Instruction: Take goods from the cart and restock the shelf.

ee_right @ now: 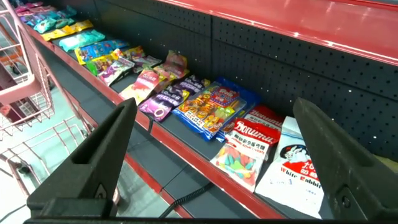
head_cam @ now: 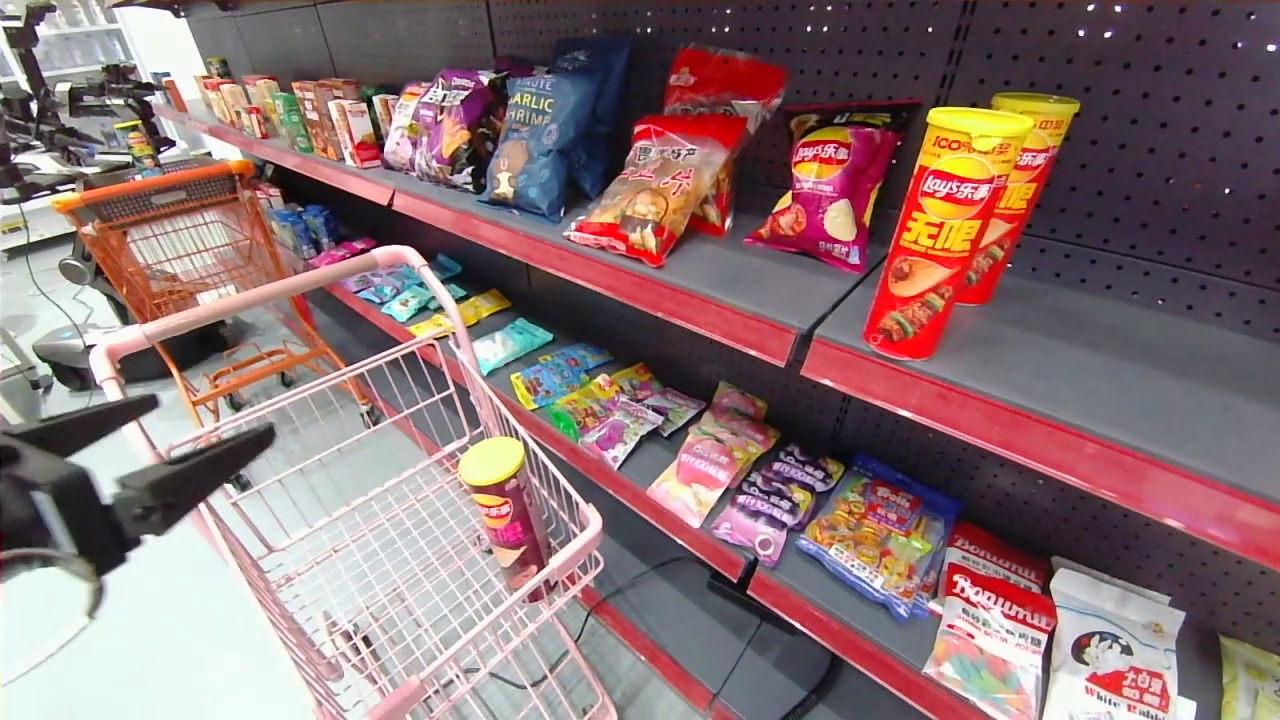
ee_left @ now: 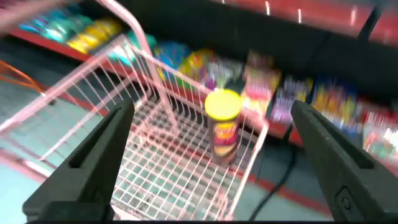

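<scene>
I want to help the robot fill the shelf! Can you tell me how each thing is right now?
Pink cart: one can standing in it.
Can: upright, lid on.
Left gripper: open, empty, near the cart.
Right gripper: open, empty, by the lower shelf.
Two red cans: upright, lids on, on the top shelf.

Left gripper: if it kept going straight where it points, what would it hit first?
Probably the can in the cart, centred ahead of the open left gripper; depth is unclear, so the cart's wire could come first.
</scene>
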